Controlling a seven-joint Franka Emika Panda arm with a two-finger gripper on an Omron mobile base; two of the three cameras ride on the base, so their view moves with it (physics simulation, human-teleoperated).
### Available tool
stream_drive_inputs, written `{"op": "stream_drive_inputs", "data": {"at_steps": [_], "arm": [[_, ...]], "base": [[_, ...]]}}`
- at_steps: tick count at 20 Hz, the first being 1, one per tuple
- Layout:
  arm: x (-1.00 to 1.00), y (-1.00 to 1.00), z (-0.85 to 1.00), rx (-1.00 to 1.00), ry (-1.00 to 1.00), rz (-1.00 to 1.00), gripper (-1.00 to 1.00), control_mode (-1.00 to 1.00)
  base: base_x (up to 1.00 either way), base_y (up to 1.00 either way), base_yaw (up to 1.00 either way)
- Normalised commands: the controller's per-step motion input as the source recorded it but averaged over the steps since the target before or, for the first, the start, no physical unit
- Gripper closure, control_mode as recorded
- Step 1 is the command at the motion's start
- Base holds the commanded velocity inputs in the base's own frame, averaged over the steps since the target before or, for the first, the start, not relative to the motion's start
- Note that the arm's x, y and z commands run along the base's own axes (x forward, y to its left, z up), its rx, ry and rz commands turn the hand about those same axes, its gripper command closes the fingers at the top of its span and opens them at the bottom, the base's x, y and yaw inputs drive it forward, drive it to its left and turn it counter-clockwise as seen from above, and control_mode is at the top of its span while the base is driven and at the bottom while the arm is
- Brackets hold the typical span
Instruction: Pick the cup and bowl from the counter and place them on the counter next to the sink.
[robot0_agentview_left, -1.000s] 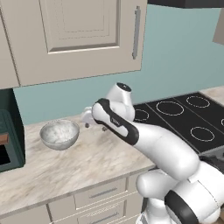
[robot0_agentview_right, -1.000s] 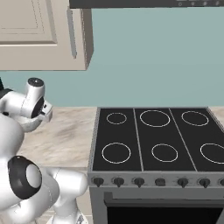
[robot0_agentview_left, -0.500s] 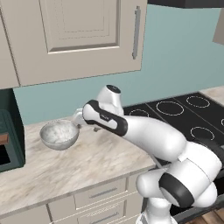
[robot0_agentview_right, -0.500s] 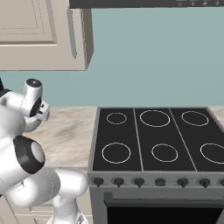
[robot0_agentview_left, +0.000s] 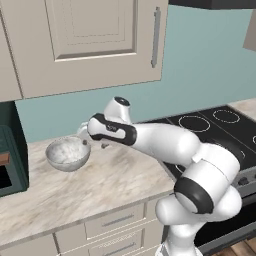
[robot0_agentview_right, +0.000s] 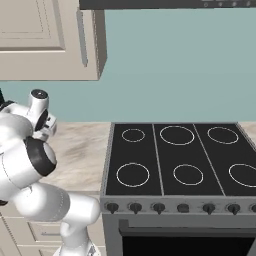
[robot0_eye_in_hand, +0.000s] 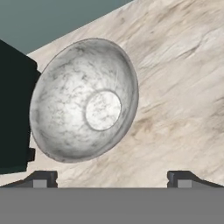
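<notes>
A speckled grey-white bowl (robot0_agentview_left: 67, 153) sits upright and empty on the beige marbled desk (robot0_agentview_left: 105, 185), toward its back edge, just beside a dark green appliance (robot0_agentview_left: 11, 150) at the desk's left end. The white arm reaches across from the right, its gripper (robot0_agentview_left: 85, 134) hovering just beside the bowl's right rim; in the hand view the jaws stand wide apart with nothing between them. The bowl looks rigid, stone-like and fairly heavy, with a smooth, likely slippery curve, so the thin rim seems the best place to pinch it.
</notes>
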Motion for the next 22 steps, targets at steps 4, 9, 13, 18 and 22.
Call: {"op": "stream_drive_inputs", "data": {"at_steps": [4,9,13,18,22], "arm": [[0.29,0.0,-0.01,0.0,0.0,0.0,-1.0,-1.0],[0.18,0.0,-0.08,0.0,0.0,0.0,-1.0,-1.0],[0.0,0.0,-0.13,0.0,0.0,0.0,-1.0,-1.0],[0.0,0.01,-0.31,0.0,0.0,0.0,-1.0,-1.0],[0.0,0.02,-0.26,0.0,0.0,0.0,-1.0,-1.0]], "base": [[0.0,0.0,0.0],[0.0,0.0,0.0],[0.0,0.0,0.0],[0.0,0.0,0.0],[0.0,0.0,0.0]]}}
